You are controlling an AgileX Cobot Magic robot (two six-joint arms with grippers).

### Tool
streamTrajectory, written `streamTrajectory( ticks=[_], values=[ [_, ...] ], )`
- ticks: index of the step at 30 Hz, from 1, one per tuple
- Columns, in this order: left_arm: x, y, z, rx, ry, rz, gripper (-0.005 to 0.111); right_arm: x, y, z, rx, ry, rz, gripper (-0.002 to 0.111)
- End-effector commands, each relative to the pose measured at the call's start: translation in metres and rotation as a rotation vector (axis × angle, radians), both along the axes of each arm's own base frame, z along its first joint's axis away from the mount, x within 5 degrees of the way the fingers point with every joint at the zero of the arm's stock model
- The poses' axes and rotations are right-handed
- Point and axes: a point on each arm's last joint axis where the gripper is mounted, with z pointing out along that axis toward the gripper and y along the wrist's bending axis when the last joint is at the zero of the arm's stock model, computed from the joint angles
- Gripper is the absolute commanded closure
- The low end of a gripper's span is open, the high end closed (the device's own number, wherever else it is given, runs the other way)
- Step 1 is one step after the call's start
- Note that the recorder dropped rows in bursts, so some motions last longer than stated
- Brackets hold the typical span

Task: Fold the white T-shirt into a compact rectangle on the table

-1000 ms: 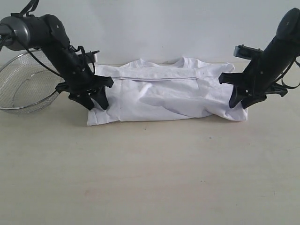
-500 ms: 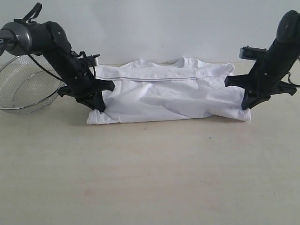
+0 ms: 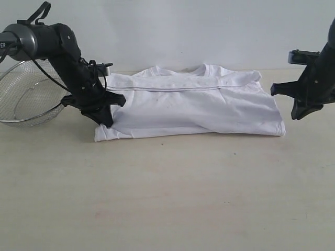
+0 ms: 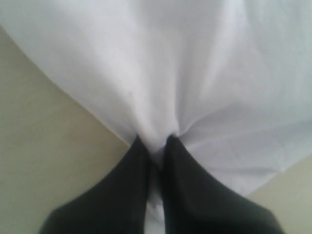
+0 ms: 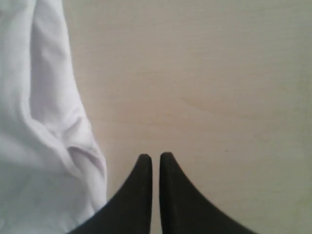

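White T-shirt (image 3: 193, 104) pinched by left end effector (image 4: 154, 142); right end effector (image 5: 156, 157), closed empty, beside it.

no legible text, labels or signs

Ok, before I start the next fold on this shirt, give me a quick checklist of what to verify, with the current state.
1. Is the left hand pinching the white T-shirt: ok, cloth is caught in its closed grip.
2. Is the right hand gripping cloth: not ok, it is shut on nothing, over bare table beside the shirt's edge.
3. Shirt lying flat: ok, only shallow wrinkles.
4. Is the wire basket clear of the shirt: ok, apart from it.
5. Left grip holds every layer: cannot tell.
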Motion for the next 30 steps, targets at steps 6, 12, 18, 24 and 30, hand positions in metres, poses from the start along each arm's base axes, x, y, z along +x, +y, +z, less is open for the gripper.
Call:
streamTrajectory(
  ticks=[6, 12, 18, 24, 30],
  values=[
    [-0.009, 0.013, -0.001, 0.129, 0.072, -0.113, 0.102, 0.002, -0.001, 0.007, 0.035, -0.046, -0.022, 0.108],
    [-0.011, 0.011, 0.006, 0.101, 0.068, -0.131, 0.102, 0.0, 0.009, 0.039, 0.122, -0.118, -0.004, 0.108],
    [-0.011, 0.007, 0.007, 0.059, 0.069, -0.13, 0.102, -0.004, 0.053, 0.072, 0.23, -0.178, 0.14, 0.108],
    [-0.011, 0.005, 0.008, 0.037, 0.072, -0.124, 0.102, 0.005, 0.094, 0.047, 0.207, -0.157, 0.217, 0.108],
    [-0.011, 0.005, 0.008, 0.037, 0.072, -0.124, 0.102, 0.01, 0.091, 0.003, 0.178, -0.057, 0.182, 0.108]
  ],
)
